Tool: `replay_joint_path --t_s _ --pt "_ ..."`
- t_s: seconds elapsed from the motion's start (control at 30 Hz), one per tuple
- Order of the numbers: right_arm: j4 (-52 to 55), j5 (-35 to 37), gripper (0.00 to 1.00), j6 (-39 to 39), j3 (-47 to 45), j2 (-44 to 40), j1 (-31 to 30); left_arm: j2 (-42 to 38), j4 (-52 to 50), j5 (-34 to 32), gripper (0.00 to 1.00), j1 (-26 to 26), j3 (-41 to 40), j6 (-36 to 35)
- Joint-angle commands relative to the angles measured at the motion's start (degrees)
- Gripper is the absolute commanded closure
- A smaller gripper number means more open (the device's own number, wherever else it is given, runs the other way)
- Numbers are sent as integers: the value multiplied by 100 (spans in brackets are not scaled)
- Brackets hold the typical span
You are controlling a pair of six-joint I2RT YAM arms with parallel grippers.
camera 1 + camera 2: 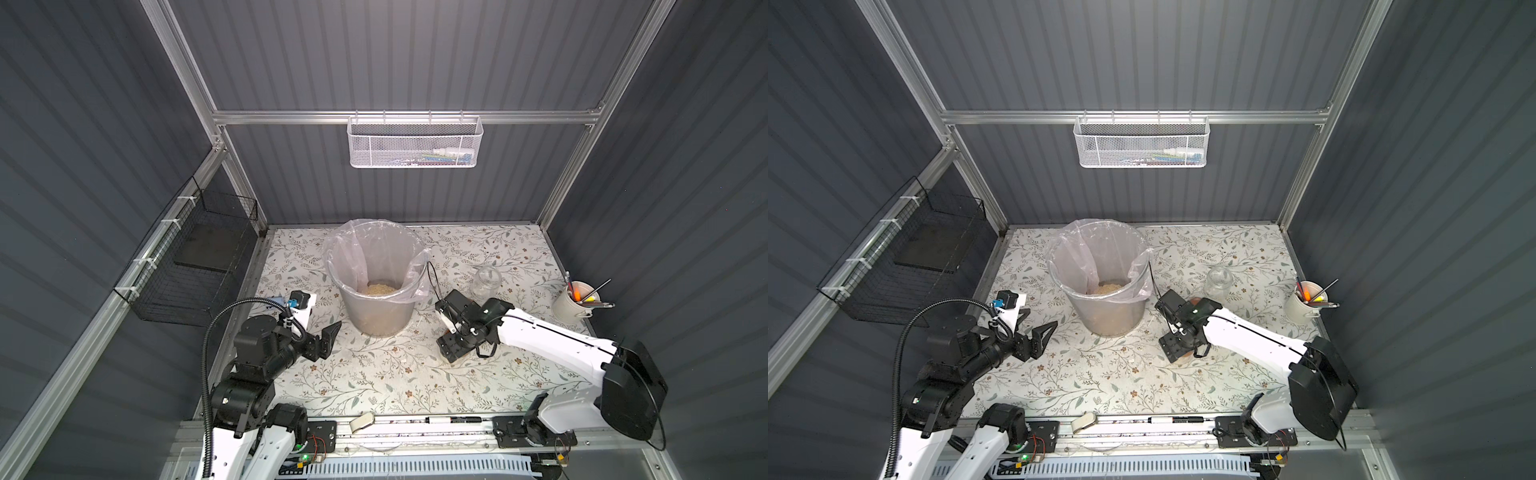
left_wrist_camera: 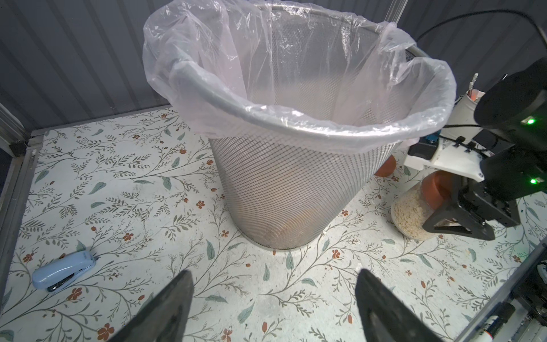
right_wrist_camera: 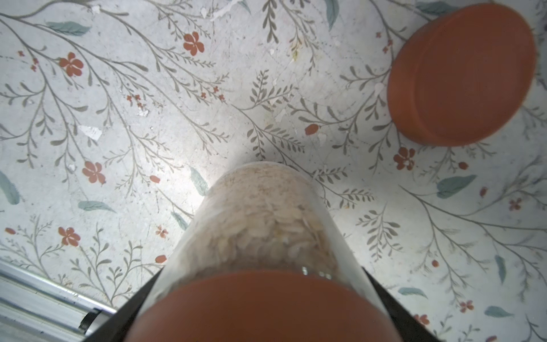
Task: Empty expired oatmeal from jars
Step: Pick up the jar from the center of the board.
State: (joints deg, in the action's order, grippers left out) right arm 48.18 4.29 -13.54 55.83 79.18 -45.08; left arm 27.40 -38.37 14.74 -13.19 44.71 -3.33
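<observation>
Here the lidded jar (image 2: 410, 213), full of oatmeal (image 3: 260, 225) and standing beside the bin (image 2: 296, 183), is straddled by the right gripper (image 1: 451, 330), likely to be steadied for unscrewing; a firm clamp cannot be confirmed. The left gripper (image 2: 275, 277) is held open and empty nearby

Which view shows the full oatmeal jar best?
Right wrist: the jar fills the lower middle of the frame, oats and lid clear. Left wrist shows it small, partly covered. In both top views the right arm mostly hides it.
</observation>
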Motion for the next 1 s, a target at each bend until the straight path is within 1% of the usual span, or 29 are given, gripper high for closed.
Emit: replay_joint_path --t_s 0.0,0.1,0.23,0.3,0.37,0.47,0.5,0.57,0.63,0.73,0.77,0.8,0.9,0.97 --pt "631 19 58 -118 677 -372 25 57 -139 161 13 -17 322 -135" --pt "1437 -130 56 -20 1520 -453 78 189 -174 369 13 -17 633 -199" --pt "2596 -74 56 147 3159 -288 111 622 -101 1490 12 -17 1180 -175" --pt "2948 -70 56 251 3942 -129 139 889 -67 2119 11 -17 1451 -232" --pt "3297 -93 56 393 5009 170 179 1153 47 2670 10 -17 1660 -262" --pt "3716 -309 56 646 6658 860 210 1552 355 3424 9 -33 1853 -308" --pt "3676 -391 57 691 7158 1030 210 1681 502 3620 8 -34 1886 -296" --pt "3499 -896 57 730 7741 1270 303 1878 854 3954 7 -34 1864 -151" --pt "3455 -1033 57 743 8450 1646 316 2019 1645 4242 7 -34 1639 269" --pt "3168 -1195 57 859 8942 2040 320 2157 3048 4391 6 -43 1187 799" --pt "3056 -1285 57 870 9028 2131 333 2274 3307 4435 6 -51 1153 833" --pt "2888 -1441 57 879 9156 2260 354 2469 3467 4470 6 -80 1200 791" --pt "2620 -1925 57 884 9687 2686 409 3078 3267 4387 6 -271 1590 175" --pt "2369 -2243 56 848 9744 2821 442 3417 3361 4370 6 -369 1790 -25"
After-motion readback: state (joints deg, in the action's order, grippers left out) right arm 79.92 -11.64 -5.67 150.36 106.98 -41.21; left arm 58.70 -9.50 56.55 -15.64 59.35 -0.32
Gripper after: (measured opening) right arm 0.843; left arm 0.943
